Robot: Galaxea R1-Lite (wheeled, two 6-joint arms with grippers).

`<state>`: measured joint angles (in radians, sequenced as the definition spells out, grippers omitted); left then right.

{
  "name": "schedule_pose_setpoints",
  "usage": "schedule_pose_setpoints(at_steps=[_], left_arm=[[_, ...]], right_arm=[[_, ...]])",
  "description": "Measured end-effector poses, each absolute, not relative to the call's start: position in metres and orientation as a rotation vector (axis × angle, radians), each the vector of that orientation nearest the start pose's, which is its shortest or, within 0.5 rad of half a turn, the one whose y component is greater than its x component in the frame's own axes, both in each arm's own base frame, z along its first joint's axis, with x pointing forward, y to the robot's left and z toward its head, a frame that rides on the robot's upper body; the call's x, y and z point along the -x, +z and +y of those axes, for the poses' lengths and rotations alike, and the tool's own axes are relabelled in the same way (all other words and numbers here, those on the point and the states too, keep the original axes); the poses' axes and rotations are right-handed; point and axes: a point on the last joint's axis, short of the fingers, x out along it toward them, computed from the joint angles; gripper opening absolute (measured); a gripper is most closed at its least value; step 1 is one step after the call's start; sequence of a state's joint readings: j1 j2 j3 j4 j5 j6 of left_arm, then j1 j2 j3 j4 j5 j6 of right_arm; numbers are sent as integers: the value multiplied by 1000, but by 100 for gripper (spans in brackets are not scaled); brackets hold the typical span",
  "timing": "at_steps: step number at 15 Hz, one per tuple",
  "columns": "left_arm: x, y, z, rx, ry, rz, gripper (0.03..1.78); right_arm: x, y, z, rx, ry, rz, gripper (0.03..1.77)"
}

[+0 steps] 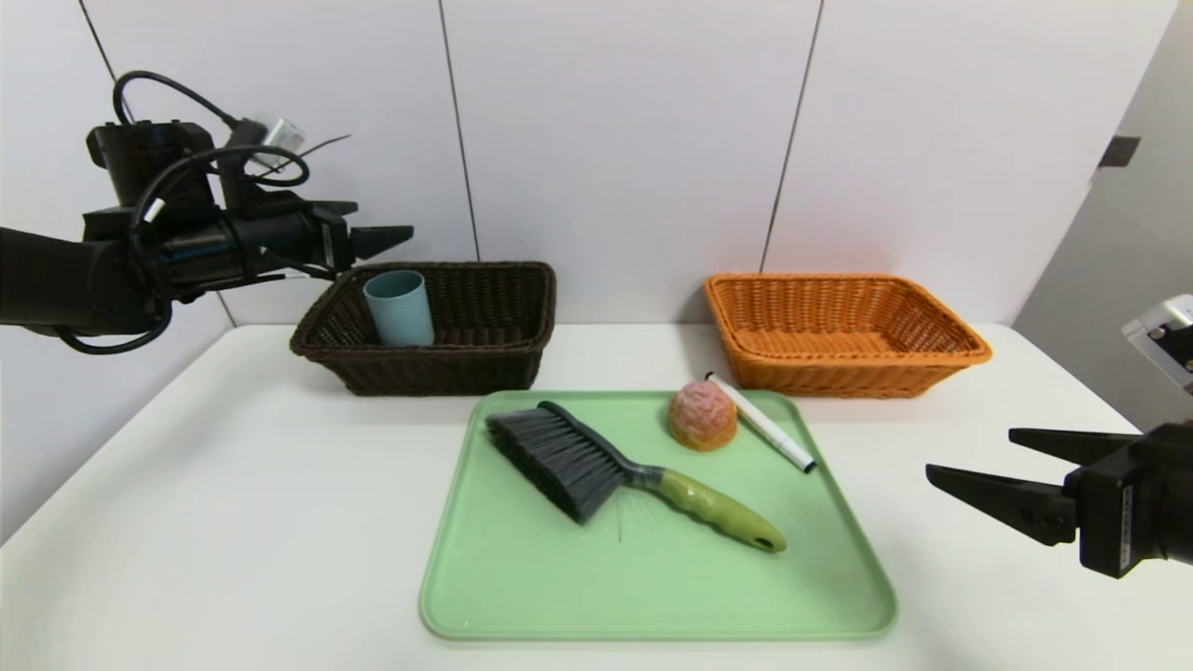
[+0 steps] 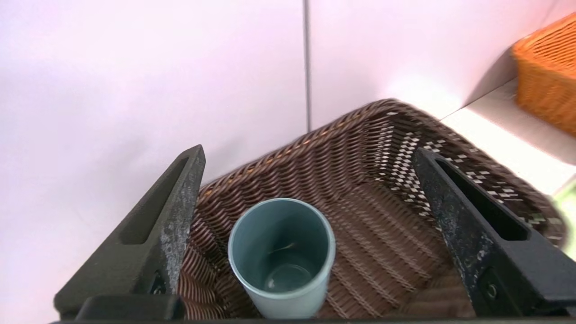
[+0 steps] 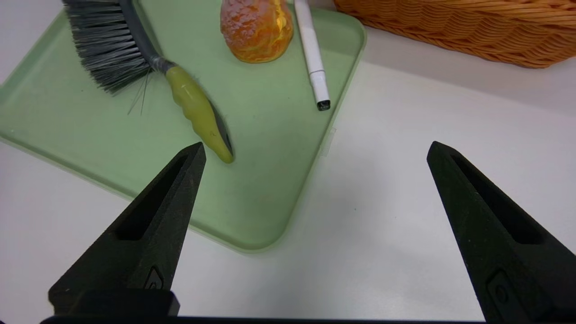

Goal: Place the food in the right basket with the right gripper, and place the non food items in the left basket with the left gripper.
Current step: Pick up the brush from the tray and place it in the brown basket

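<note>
Cup [image 1: 401,309] upright in dark basket [image 1: 447,373], non-food side, consistent with sorting. Left gripper [image 1: 384,224] above that basket, fingers wide apart, nothing held. Right gripper [image 1: 974,452] idle beside tray [image 1: 652,626], fingers apart. Bun [image 1: 703,416], brush [image 1: 713,503], marker [image 1: 764,424] on tray, unsorted.

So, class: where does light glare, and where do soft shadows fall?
Left wrist view: bright glare on the wall near the orange wicker basket; head view: faint shadow on the table, left of the green tray; right wrist view: soft shadow beside the tray.
</note>
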<state>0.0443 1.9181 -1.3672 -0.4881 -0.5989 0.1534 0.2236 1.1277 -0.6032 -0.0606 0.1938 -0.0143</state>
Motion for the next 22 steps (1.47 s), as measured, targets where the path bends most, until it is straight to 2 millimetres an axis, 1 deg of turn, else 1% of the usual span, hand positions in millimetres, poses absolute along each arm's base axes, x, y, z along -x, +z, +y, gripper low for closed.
schedule_pose_setpoints(at_steps=[2, 5, 7, 11, 15, 17, 20, 22], left_arm=[[-371, 256, -6, -128, -583, 17, 166], [-344, 251, -35, -118, -667, 48, 167], [-326, 247, -62, -113, -756, 69, 167], [-298, 238, -118, -115, -941, 98, 169], [-273, 230, -160, -122, -1100, 177, 169], [-266, 226, -173, -127, -1150, 223, 169], [-264, 223, -185, -137, -1188, 298, 169], [-266, 220, -193, -175, -1213, 341, 169]], right_arm=[[-144, 204, 37, 20, 413, 454, 170], [-141, 205, 37, 18, 412, 447, 170], [-140, 206, 36, 19, 413, 440, 170], [-136, 208, 35, 17, 413, 427, 170], [-134, 208, 35, -15, 406, 425, 170], [-134, 208, 35, -15, 406, 426, 170], [-133, 205, 35, -16, 407, 434, 170], [-133, 203, 35, -17, 407, 443, 170]])
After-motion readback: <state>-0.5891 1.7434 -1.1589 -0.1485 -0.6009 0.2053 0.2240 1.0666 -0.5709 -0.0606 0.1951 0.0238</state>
